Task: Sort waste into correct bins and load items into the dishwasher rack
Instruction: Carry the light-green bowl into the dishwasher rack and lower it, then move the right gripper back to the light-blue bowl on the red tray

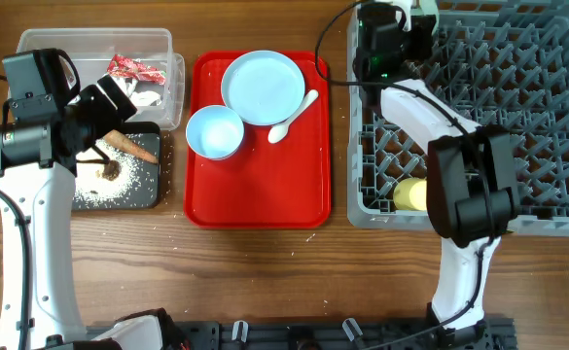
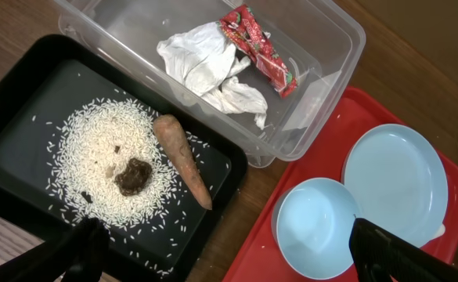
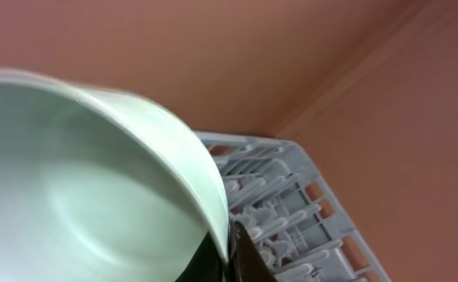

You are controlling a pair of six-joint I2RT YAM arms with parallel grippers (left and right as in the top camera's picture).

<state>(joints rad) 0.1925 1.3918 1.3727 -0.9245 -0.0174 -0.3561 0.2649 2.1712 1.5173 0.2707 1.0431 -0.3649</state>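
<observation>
While the right tool (image 3: pixel 227 254) pinched the rim of the mint-green bowl (image 3: pixel 95 196), that bowl hung tilted above the far left corner of the dishwasher rack (image 1: pixel 517 97), with the pegs showing just past its edge in the right wrist view. The rack lay directly below and ahead of the tool, so the right arm was clearly the nearer one for loading. The bowl looked smooth, pale and empty, and its open side faced the wrist camera. Both dark fingers showed at the rim, one on each side of it.

The left tool (image 2: pixel 222 231) hovered spread wide and empty over the black tray (image 2: pixel 25 110), which held the rice grains (image 2: pixel 103 149). The yellow cup (image 1: pixel 410 194) lay in the rack's near left corner. The pale-blue plate (image 1: pixel 263 86) and pale-blue bowl (image 1: pixel 214 131) sat on the red tray (image 1: pixel 255 199) on the counter (image 1: pixel 265 272), not yet loaded.
</observation>
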